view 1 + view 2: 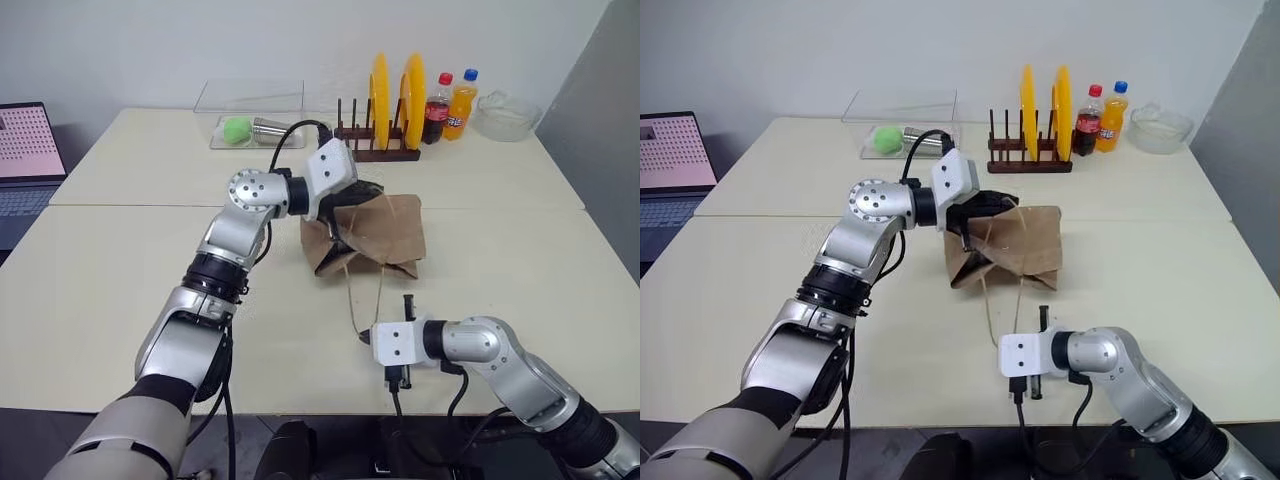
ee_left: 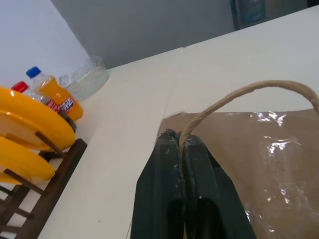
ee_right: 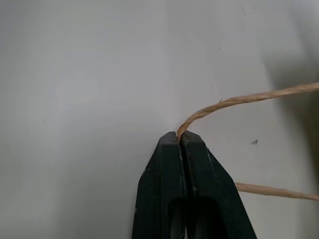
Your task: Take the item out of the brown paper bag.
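Your left gripper [image 2: 180,142] is clamped on one cord handle [image 2: 239,94] of the brown paper bag [image 1: 385,235], mid-table. Your right gripper [image 3: 178,138], at the bag's 6 o'clock near the table [image 1: 120,280] edge, pinches the other cord handle [image 3: 234,101]. You can't see the item.

1. The place looks like a lab or office test room set up with household props, not a lived-in kitchen.
2. Two plain cream tables [image 1: 120,270] stand pushed together before a bare white wall [image 1: 150,50].
3. At the far left an open laptop [image 1: 28,160] sits on a separate surface.
4. Along the far edge stand a wooden dish rack [image 1: 378,150] with yellow plates [image 1: 380,92], a cola bottle [image 1: 437,108], an orange soda bottle [image 1: 462,105], a glass bowl [image 1: 506,115] and a clear plastic tray [image 1: 250,110].
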`<action>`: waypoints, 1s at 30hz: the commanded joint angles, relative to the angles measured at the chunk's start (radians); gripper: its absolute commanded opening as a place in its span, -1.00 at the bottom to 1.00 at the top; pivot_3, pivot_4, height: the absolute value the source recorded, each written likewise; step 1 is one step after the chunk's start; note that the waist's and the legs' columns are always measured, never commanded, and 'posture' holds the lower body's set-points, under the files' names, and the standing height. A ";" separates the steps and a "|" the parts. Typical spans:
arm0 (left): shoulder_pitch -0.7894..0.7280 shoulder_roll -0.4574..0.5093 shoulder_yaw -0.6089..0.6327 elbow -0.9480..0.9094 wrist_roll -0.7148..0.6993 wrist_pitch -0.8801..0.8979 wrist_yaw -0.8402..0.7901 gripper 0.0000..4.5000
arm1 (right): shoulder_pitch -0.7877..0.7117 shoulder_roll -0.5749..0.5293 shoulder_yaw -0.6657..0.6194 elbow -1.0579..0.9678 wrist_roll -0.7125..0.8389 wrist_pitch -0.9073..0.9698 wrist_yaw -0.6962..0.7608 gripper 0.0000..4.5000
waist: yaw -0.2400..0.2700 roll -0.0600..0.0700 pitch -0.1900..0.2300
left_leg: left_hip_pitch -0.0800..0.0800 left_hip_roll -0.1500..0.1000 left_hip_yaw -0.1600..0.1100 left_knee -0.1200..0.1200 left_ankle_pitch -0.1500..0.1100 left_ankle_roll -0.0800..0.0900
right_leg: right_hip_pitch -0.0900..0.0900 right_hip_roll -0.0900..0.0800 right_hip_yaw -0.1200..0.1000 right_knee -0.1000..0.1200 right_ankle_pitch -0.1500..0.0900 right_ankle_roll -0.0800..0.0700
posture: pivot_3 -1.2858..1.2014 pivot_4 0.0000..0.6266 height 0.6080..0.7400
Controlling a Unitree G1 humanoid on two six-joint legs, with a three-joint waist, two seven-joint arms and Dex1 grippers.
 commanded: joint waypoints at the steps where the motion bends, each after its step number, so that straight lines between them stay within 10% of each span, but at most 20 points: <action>1: -0.084 0.009 0.079 -0.007 -0.014 -0.015 0.051 -1.00 | 0.022 -0.010 0.038 -0.021 -0.007 0.002 0.049 -0.99 | 0.000 0.000 0.000 | 0.000 0.000 0.000 0.000 0.000 0.000 | 0.000 0.000 0.000 0.000 0.000 0.000 | 0.03 -0.52 1.00; 30: -0.164 0.007 0.140 0.052 -0.044 0.017 0.034 -1.00 | 0.030 0.032 -0.023 -0.022 -0.022 0.015 0.045 -0.99 | -0.002 -0.001 0.000 | 0.001 0.000 0.000 0.000 0.001 -0.002 | 0.000 0.000 0.000 0.001 0.000 0.000 | 0.03 -0.52 1.00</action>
